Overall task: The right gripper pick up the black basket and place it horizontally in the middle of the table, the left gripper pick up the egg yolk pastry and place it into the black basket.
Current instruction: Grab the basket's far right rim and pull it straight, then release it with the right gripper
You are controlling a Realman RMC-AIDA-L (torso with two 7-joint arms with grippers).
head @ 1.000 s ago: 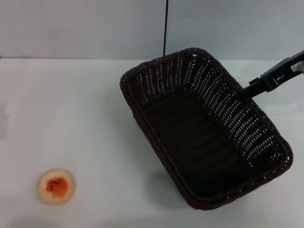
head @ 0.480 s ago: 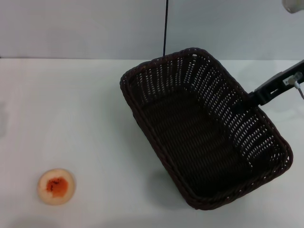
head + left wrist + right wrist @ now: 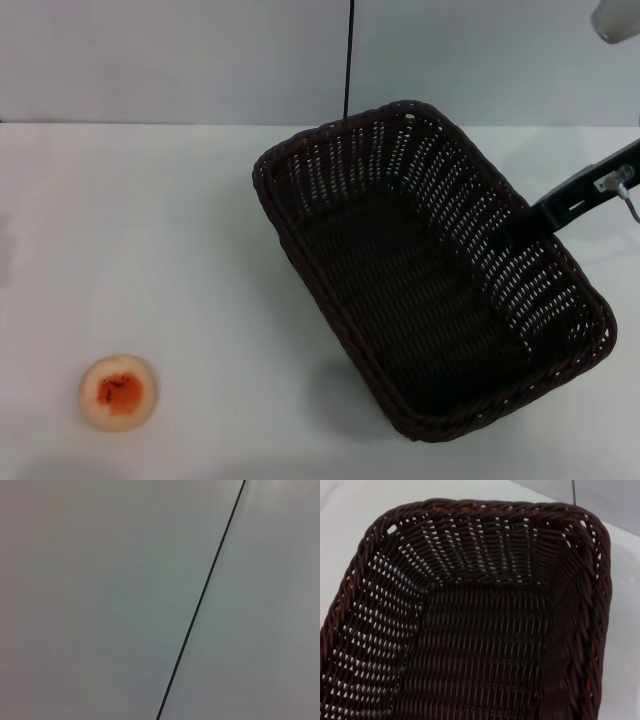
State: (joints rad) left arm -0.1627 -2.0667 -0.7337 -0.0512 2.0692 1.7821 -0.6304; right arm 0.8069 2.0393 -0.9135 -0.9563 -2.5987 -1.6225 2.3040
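The black basket (image 3: 410, 290) stands at an angle on the white table (image 3: 150, 230), right of centre, and it is empty. My right gripper (image 3: 520, 230) reaches in from the right, its tip at the basket's right rim; the arm end behind it (image 3: 585, 195) carries a white label. The right wrist view looks down into the basket (image 3: 480, 645). The egg yolk pastry (image 3: 118, 393) lies alone at the front left of the table. My left gripper is out of view; the left wrist view shows only a grey wall and a thin black cable.
A thin black cable (image 3: 348, 60) runs down the grey back wall behind the basket, and it also shows in the left wrist view (image 3: 200, 605). A pale object (image 3: 615, 18) sits in the top right corner. White tabletop lies between pastry and basket.
My right arm end has slid nearer and lower along the basket's right rim. The basket and the pastry have not moved.
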